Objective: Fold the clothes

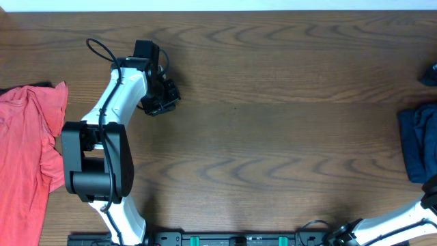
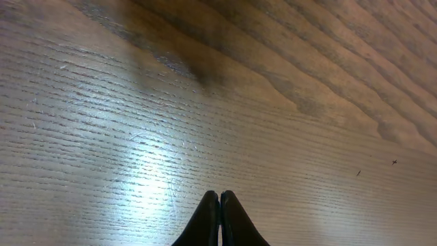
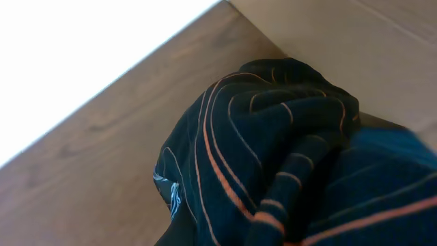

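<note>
Wooden table [image 1: 273, 137]: the left claw [image 2: 220, 217] is closed, empty, over bare wood. The black jersey [image 3: 273, 137] hangs bunched directly before the right claw, itself unseen, closed on it. Recommend gripping one hem, dragging centrewards, spreading flat.

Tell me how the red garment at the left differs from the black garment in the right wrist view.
Colour: the red garment is plain coral; the black jersey carries thin orange lines. Place: the red garment lies beside the left arm, while the black jersey fills the right wrist view. Both are crumpled and unfolded, the red one on the wooden table, the black one held up by the right claw.
</note>
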Available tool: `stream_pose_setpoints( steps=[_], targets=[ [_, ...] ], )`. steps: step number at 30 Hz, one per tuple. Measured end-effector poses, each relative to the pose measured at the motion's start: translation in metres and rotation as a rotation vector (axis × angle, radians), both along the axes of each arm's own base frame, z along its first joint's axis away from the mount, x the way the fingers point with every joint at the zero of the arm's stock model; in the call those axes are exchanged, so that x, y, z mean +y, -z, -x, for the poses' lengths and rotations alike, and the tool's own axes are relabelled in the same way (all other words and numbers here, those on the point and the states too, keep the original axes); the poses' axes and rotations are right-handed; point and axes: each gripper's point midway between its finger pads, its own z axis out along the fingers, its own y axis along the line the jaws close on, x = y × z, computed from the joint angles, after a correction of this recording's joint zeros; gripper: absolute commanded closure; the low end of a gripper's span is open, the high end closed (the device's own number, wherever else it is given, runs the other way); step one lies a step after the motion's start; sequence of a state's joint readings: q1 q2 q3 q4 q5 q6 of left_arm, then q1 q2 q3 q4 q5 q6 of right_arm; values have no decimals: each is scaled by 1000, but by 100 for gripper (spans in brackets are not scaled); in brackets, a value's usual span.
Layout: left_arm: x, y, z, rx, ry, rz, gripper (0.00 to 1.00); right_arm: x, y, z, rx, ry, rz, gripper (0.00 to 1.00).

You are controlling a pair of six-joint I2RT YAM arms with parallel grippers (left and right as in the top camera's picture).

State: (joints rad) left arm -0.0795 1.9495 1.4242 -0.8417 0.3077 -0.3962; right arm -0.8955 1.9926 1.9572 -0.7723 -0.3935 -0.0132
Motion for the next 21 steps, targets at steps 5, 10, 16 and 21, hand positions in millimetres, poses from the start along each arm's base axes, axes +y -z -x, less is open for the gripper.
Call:
stream_pose_setpoints(
  steps=[5,10,16,21],
  targets=[
    [0,0,0,0,0,0,94,-6,31,7,94,13,-13,99],
    [0,0,0,0,0,0,94,-6,107,11,232,-14,-126,99],
    [0,0,0,0,0,0,94,10,175,18,350,-48,-264,99],
    [0,0,0,0,0,0,94,26,178,10,365,-89,-280,99]
  ],
)
